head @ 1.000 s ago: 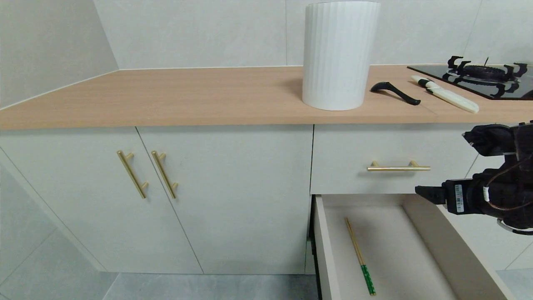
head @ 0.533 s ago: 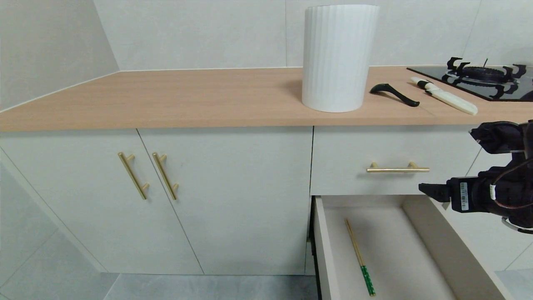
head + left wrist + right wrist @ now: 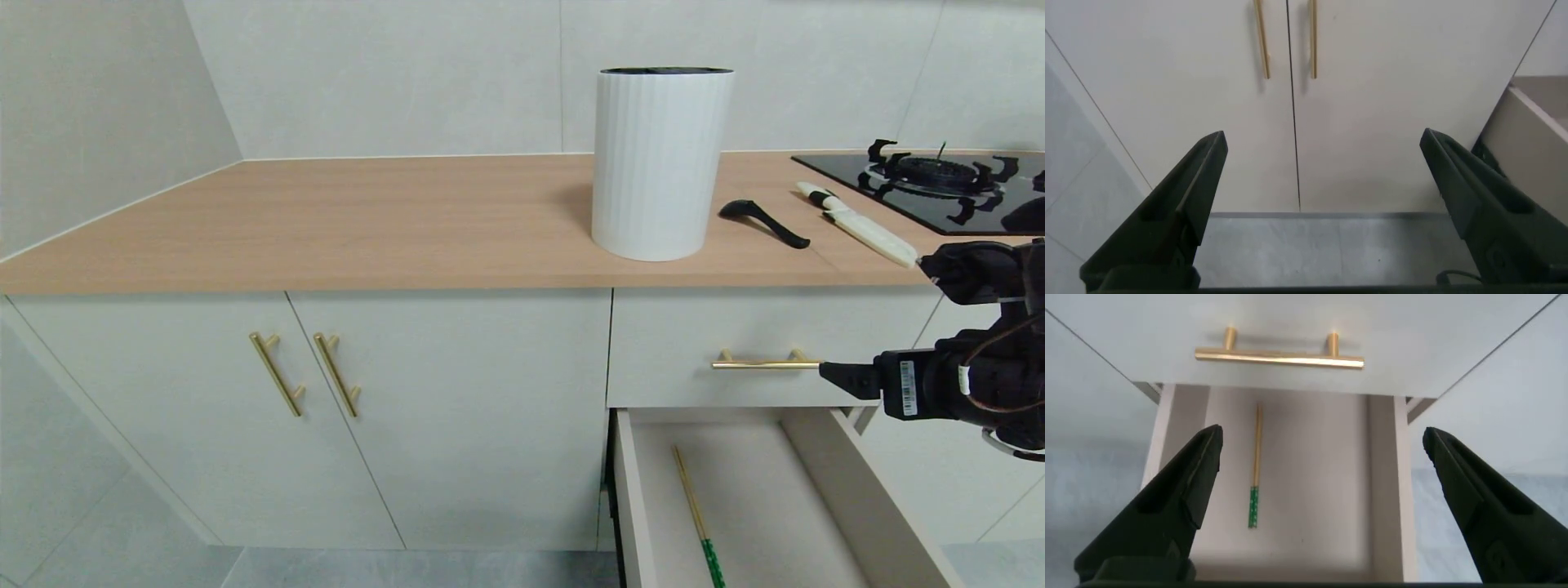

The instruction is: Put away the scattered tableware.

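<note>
A black spoon (image 3: pixel 763 222) and a white-handled knife (image 3: pixel 857 223) lie on the wooden counter (image 3: pixel 367 220), to the right of a tall white ribbed holder (image 3: pixel 660 163). A pair of chopsticks (image 3: pixel 692 510) with green ends lies in the open lower drawer (image 3: pixel 629 498). My right gripper (image 3: pixel 873 320) hangs open in front of the drawers, below the counter's edge and above the open drawer's right side. In the right wrist view that gripper (image 3: pixel 1319 502) is spread wide over the chopsticks (image 3: pixel 1255 469). My left gripper (image 3: pixel 1323 212) is open, low before the cabinet doors.
The shut upper drawer has a gold handle (image 3: pixel 763 363). Two cabinet doors with gold handles (image 3: pixel 306 384) are on the left. A black gas hob (image 3: pixel 931 175) sits at the counter's far right. Grey floor tiles lie below.
The head camera has risen with my body, so the counter and drawers sit lower in the picture. My right gripper stays in about the same place in the picture, still open.
</note>
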Available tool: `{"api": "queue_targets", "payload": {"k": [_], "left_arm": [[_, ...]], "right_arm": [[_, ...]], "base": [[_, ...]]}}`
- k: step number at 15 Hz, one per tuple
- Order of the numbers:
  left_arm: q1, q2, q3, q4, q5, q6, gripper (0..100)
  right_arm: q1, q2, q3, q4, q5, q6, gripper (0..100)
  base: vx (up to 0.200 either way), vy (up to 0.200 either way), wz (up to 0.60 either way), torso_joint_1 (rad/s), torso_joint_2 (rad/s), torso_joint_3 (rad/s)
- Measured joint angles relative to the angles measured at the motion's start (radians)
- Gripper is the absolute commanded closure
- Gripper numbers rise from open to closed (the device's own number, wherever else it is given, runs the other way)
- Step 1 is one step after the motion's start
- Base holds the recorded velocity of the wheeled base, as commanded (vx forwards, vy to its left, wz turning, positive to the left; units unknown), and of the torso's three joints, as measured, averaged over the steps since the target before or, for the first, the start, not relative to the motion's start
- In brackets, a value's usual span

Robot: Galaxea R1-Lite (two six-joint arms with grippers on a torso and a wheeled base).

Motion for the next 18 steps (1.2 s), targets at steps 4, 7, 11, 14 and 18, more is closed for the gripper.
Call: {"api": "queue_targets", "payload": {"k": [4, 7, 11, 14, 18], "left_arm": [[0.0, 0.0, 0.0, 0.0, 0.0, 0.0, 0], [0.0, 0.0, 0.0, 0.0, 0.0, 0.0, 0], [0.0, 0.0, 0.0, 0.0, 0.0, 0.0, 0], [0.0, 0.0, 0.0, 0.0, 0.0, 0.0, 0], [0.0, 0.0, 0.0, 0.0, 0.0, 0.0, 0]], "right_arm": [[0.0, -0.004, -0.002, -0.002, 0.0, 0.0, 0], [0.0, -0.005, -0.002, -0.003, 0.0, 0.0, 0], [0.0, -0.006, -0.001, -0.002, 0.0, 0.0, 0], [0.001, -0.006, 0.0, -0.001, 0.0, 0.0, 0], [0.001, -0.005, 0.001, -0.001, 0.0, 0.0, 0]], "base": [[0.0, 0.0, 0.0, 0.045, -0.12, -0.081], [0.0, 0.0, 0.0, 0.146, -0.41, -0.264], [0.0, 0.0, 0.0, 0.178, -0.46, -0.283], [0.0, 0.0, 0.0, 0.204, -0.49, -0.285], [0.0, 0.0, 0.0, 0.225, -0.5, -0.288]]}}
